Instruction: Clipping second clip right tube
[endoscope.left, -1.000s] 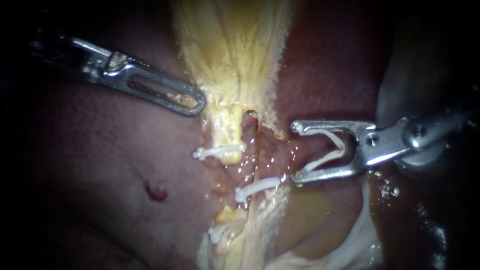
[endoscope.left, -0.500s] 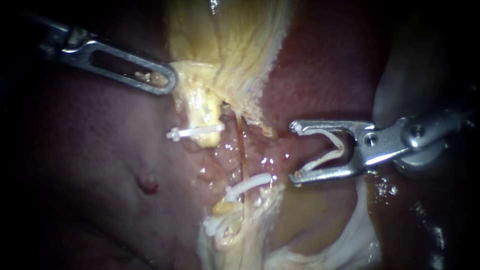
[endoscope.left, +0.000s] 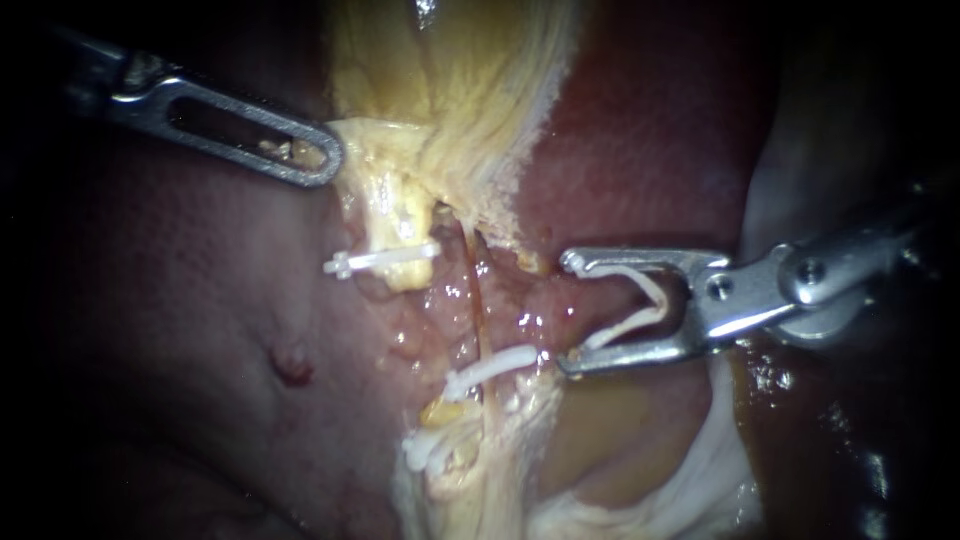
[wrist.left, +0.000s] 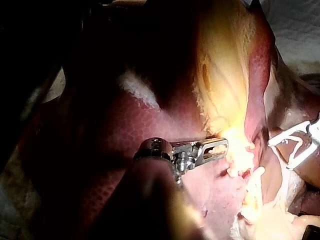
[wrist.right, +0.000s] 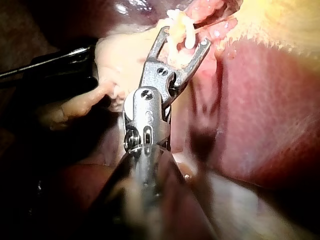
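My left instrument (endoscope.left: 318, 160) comes in from the upper left, its slotted jaws shut on the yellow edge of the gallbladder (endoscope.left: 450, 90), which it holds drawn leftward. The left wrist view shows the same grip (wrist.left: 222, 148). My right instrument (endoscope.left: 567, 313) stands just right of the thin right tube (endoscope.left: 478, 300). Its jaws stand wide apart and hold an open white clip (endoscope.left: 640, 300) between them. One white clip (endoscope.left: 490, 368) sits across the right tube lower down, close to the lower jaw tip. The thicker yellow left tube (endoscope.left: 400, 235) carries its own clip (endoscope.left: 385, 260).
Dark red liver (endoscope.left: 200, 300) lies left of the tubes, with a small red spot (endoscope.left: 290, 362), and more liver (endoscope.left: 650, 130) on the right. Another white clip (endoscope.left: 425, 450) sits low among pale fatty tissue (endoscope.left: 500, 480). Pale tissue (endoscope.left: 700, 480) runs under my right instrument.
My left instrument has pulled the gallbladder edge up and to the left, stretching the tubes and shifting the left tube's clip leftward. My right instrument has edged left toward the right tube.
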